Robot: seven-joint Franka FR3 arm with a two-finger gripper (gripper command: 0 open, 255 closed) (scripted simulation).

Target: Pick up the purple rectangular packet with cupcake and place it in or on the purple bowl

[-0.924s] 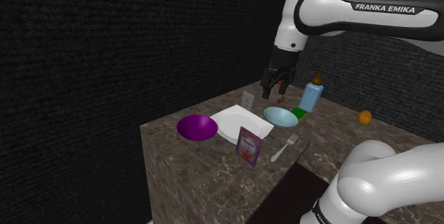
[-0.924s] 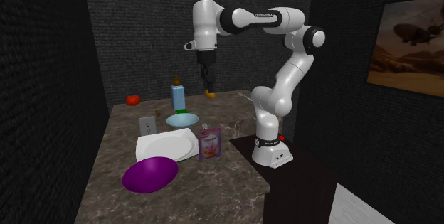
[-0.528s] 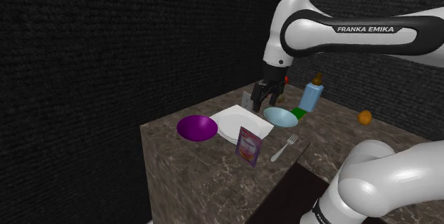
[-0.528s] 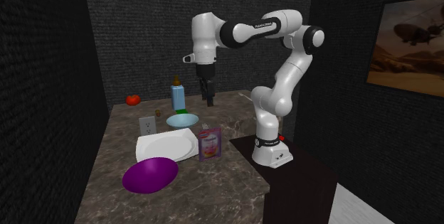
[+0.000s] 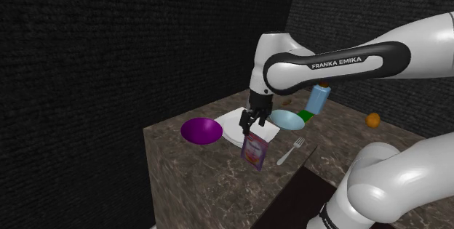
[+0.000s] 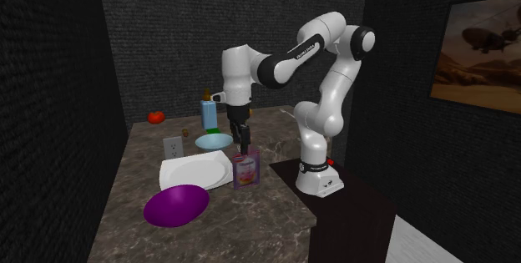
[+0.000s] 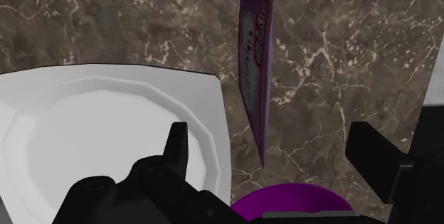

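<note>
The purple packet [image 5: 255, 150] with a cupcake picture stands upright on the brown marble table [image 5: 189, 177], just off a corner of the white plate [image 5: 231, 123]. My gripper [image 5: 249, 123] hangs right above the packet's top edge, open. In the wrist view the packet [image 7: 256, 66] shows edge-on between the two spread fingers [image 7: 176, 148], which do not touch it. The purple bowl [image 5: 201, 130] sits beside the plate, toward the shoulder view's left. In the second exterior view, the gripper [image 6: 245, 146] is over the packet [image 6: 245, 170], with the bowl [image 6: 176, 204] nearer the camera.
Behind the plate sit a light-blue bowl [image 5: 287, 118], a blue bottle [image 5: 317, 98] and a small orange fruit [image 5: 373, 120]. A fork [image 5: 291, 150] lies beside the packet. A red tomato [image 6: 155, 117] and a white outlet plate [image 6: 172, 147] are farther back. Dark walls surround the table.
The arm has swung down from high over the table's back and toward the packet. The gripper now hangs just above the packet. Nothing on the table has moved.
</note>
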